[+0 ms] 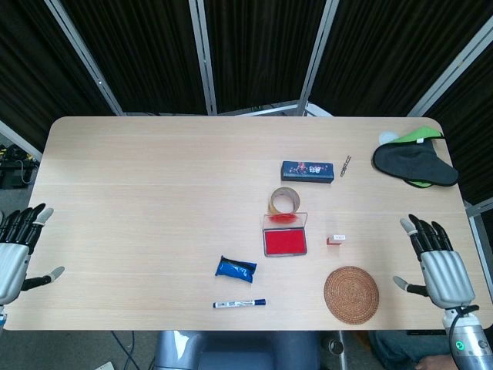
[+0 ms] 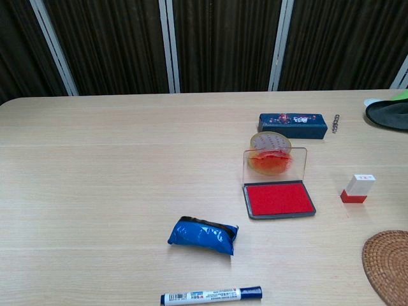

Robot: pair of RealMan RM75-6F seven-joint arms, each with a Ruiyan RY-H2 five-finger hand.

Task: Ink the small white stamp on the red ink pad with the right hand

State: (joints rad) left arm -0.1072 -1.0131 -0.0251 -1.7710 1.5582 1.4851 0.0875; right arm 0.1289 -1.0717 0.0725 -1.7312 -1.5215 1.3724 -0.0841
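Note:
The small white stamp (image 1: 337,240) (image 2: 358,189) with a red base stands upright on the table, just right of the red ink pad (image 1: 284,242) (image 2: 278,199). The pad lies open, its clear lid (image 2: 275,163) tilted up at the back. My right hand (image 1: 440,265) hovers open at the table's right edge, well to the right of the stamp, fingers spread. My left hand (image 1: 15,250) is open at the far left edge, holding nothing. Neither hand shows in the chest view.
A woven coaster (image 1: 351,294) lies in front of the stamp. A tape roll (image 1: 286,202) and dark blue box (image 1: 306,171) sit behind the pad. A blue pouch (image 1: 235,269) and marker (image 1: 239,304) lie front centre. A black cloth (image 1: 414,163) is at the back right.

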